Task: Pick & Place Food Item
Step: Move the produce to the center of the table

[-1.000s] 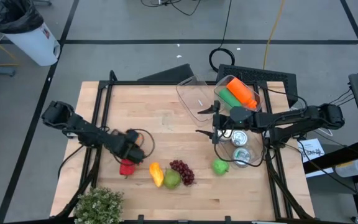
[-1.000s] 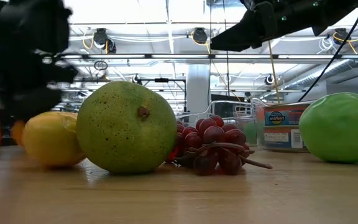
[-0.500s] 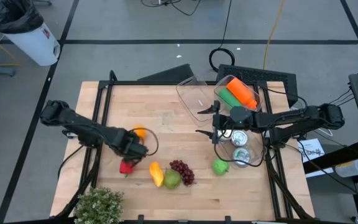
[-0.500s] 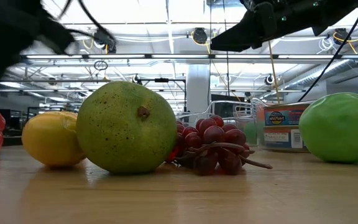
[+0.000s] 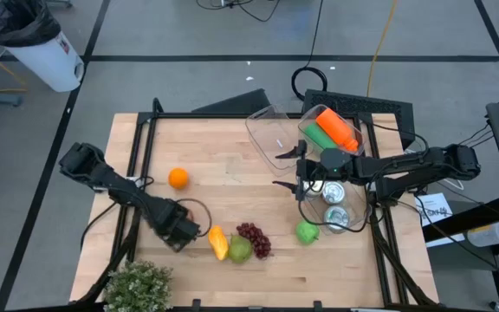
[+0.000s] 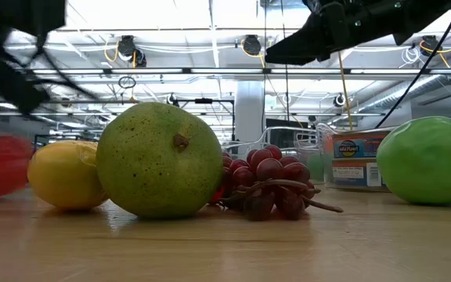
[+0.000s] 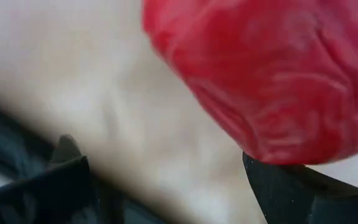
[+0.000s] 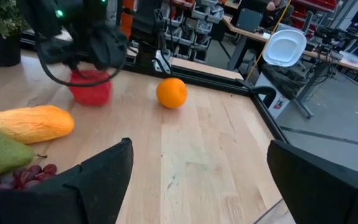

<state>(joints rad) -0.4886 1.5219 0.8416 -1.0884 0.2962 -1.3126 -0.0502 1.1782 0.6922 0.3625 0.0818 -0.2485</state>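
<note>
Overhead, the left hand (image 5: 178, 232) sits low at the lower left of the wooden tabletop (image 5: 232, 156), directly over the red pepper (image 8: 91, 86), which it hides from above. The left wrist view shows the pepper (image 7: 266, 74) close up, filling the upper right, with the two dark fingers (image 7: 42, 186) set wide apart on either side — whether they touch it cannot be told. From the right wrist view the pepper rests on the wood under the left hand; its long axis and which way it points cannot be made out.

An orange (image 5: 178, 178) lies alone in the left centre of the overhead frame, apart from the hand. Just right of the hand lie a yellow pepper (image 5: 218, 243), a green pear (image 5: 240, 250) and red grapes (image 5: 254, 237) in a cluster; a green apple (image 5: 307, 231) lies further right.

The right hand (image 5: 301, 178) hovers right of centre — fingers spread wide, holding nothing.
</note>
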